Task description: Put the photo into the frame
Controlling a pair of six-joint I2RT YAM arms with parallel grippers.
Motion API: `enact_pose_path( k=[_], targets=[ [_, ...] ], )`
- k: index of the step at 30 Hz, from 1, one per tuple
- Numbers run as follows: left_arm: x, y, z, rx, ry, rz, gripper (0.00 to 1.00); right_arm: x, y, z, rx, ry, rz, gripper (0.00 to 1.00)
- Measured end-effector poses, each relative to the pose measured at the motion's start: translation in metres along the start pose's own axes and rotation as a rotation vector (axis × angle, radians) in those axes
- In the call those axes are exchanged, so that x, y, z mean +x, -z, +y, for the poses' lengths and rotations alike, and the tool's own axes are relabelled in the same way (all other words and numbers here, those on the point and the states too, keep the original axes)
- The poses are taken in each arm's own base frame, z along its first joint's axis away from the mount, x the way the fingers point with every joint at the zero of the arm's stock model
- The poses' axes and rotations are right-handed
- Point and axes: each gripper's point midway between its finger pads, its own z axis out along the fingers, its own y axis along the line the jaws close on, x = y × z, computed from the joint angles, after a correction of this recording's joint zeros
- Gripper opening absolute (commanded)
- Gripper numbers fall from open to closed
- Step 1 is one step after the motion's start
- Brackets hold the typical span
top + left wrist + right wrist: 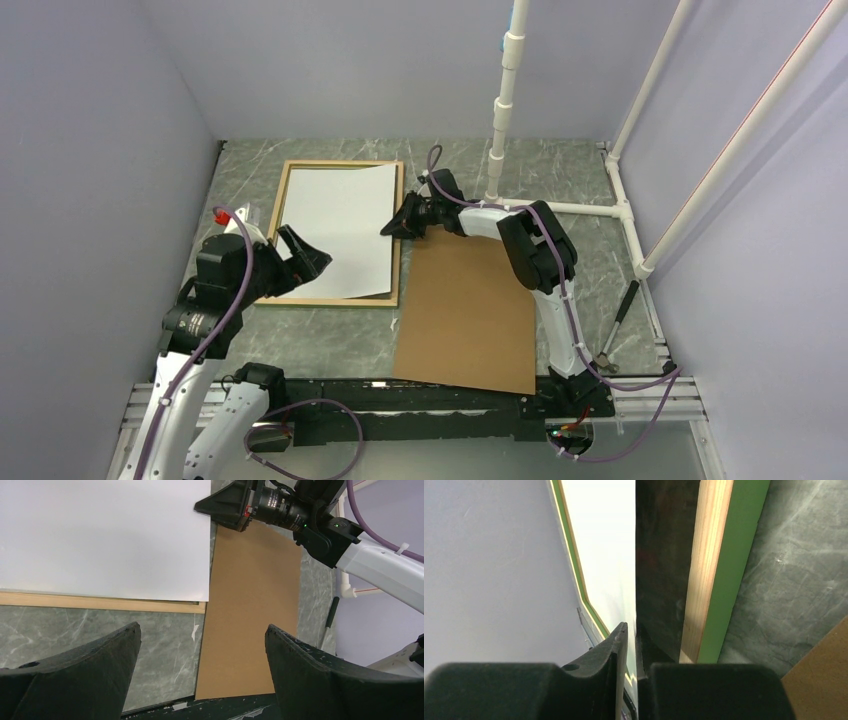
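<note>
- White back up, the photo lies across the frame, which sits wood face up toward the far-left corner of the bench.
- The sheet is skewed. Its right edge is held up just inside the frame's right rail instead of lying down in the recess, so I judge it not yet seated.
- Your right gripper has its jaws drawn to a thin slit on that right edge, and the paper runs straight into the slit.
- Your left gripper hangs over the photo's near-left part with its jaws wide apart, holding nothing.
- Risk one: let go now and the print may rest on the rail, one side propped up and out of the recess.
- Risk two: tug sideways on so thin a pinch and the paper could buckle or slip out. It could also drag the light frame along the bench.
- Risk three: press down with the left jaws while the right side is lifted and you may crease the sheet over the rail.
- The brown backing board lies just beside the frame's near-right corner and runs to the near edge. A frame shoved that way would ride onto it.
</note>
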Motion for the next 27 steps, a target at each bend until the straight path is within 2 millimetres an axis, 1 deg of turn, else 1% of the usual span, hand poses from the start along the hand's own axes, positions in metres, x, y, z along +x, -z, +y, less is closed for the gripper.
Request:
enact_pose_path(
  k=[2, 4, 5, 6, 7, 13, 14, 17, 18, 19, 22, 25, 27],
  targets=[
    [0.000, 0.000, 0.000, -0.001, 0.000, 0.002, 0.97, 0.000, 0.000, 0.000, 0.001, 0.003, 0.001, 0.13],
    [0.000, -0.001, 0.000, -0.002, 0.001, 0.003, 0.97, 0.002, -0.001, -0.001, 0.006, 0.008, 0.002, 0.11],
    [0.000, -0.001, 0.001, -0.003, 0.001, 0.004, 0.97, 0.003, -0.001, -0.001, 0.008, 0.009, 0.004, 0.08],
    [0.001, -0.001, 0.001, -0.003, 0.001, 0.004, 0.97, 0.004, -0.002, -0.001, 0.009, 0.009, 0.007, 0.03],
    [0.001, -0.001, 0.001, -0.003, 0.001, 0.005, 0.97, 0.005, -0.002, -0.001, 0.010, 0.009, 0.009, 0.00],
    [0.001, -0.001, 0.001, -0.003, 0.001, 0.005, 0.97, 0.008, -0.005, 0.002, 0.009, 0.006, 0.009, 0.00],
    [0.001, -0.001, 0.001, -0.003, 0.001, 0.005, 0.97, 0.008, -0.005, 0.001, 0.009, 0.005, 0.008, 0.06],
    [0.001, -0.002, 0.001, -0.004, 0.001, 0.006, 0.97, 0.009, -0.006, 0.001, 0.010, -0.007, 0.009, 0.44],
    [0.001, -0.002, 0.001, -0.005, 0.002, 0.007, 0.97, 0.009, -0.006, 0.001, 0.012, -0.008, 0.008, 0.53],
    [0.001, -0.002, 0.001, -0.006, 0.002, 0.008, 0.97, 0.009, -0.006, 0.000, 0.014, -0.006, 0.007, 0.59],
    [0.001, -0.003, 0.001, -0.007, 0.002, 0.010, 0.98, 0.008, -0.006, 0.001, 0.010, 0.001, 0.004, 0.71],
    [0.001, -0.003, 0.001, -0.006, 0.002, 0.010, 0.98, 0.007, -0.003, 0.008, 0.005, 0.027, -0.005, 0.77],
    [0.002, -0.004, 0.002, -0.006, 0.002, 0.009, 0.98, 0.009, 0.000, 0.010, 0.015, 0.043, -0.005, 0.80]
  ],
)
